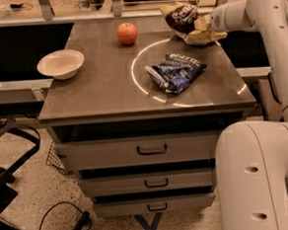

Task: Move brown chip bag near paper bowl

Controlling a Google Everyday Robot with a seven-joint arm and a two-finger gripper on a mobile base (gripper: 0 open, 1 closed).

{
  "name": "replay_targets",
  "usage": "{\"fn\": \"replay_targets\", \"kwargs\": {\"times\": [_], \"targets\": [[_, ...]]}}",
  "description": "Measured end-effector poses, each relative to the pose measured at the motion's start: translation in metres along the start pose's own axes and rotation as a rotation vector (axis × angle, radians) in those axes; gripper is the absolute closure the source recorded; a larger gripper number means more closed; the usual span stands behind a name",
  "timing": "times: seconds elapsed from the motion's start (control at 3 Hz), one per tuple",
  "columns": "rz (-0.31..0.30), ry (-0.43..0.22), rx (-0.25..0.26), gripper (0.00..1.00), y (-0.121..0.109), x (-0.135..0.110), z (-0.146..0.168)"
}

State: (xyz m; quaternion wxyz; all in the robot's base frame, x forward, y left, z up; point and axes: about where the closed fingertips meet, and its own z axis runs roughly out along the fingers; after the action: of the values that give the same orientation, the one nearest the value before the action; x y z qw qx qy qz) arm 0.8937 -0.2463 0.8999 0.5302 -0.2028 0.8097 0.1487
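At the worktop's (107, 87) far right corner, the hand (203, 25) grips the brown chip bag (180, 16). The paper bowl (60, 64) sits at the left edge.

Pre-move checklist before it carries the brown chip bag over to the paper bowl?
1. Gripper at the brown chip bag, back right corner of the table: ok.
2. Hold on the bag secure: cannot tell.
3. Paper bowl in view, upright, at the table's left edge: ok.
4. Straight path from bag to bowl: not ok. The apple sits roughly on that line, so the move probably has to go over or around it.
5. Blue chip bag out of the way: ok, it lies nearer the front than that line.
6. Bare tabletop right of the bowl for the drop: ok.
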Motion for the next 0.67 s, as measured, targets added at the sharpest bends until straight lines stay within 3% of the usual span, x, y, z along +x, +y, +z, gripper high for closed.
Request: {"fn": "replay_targets", "kwargs": {"times": [0.33,0.67], "targets": [[-0.043,-0.057,0.017,1.0,-0.001,-0.033,-0.025],[-0.148,-0.117,0.062,1.0,0.0,-0.086,-0.078]]}}
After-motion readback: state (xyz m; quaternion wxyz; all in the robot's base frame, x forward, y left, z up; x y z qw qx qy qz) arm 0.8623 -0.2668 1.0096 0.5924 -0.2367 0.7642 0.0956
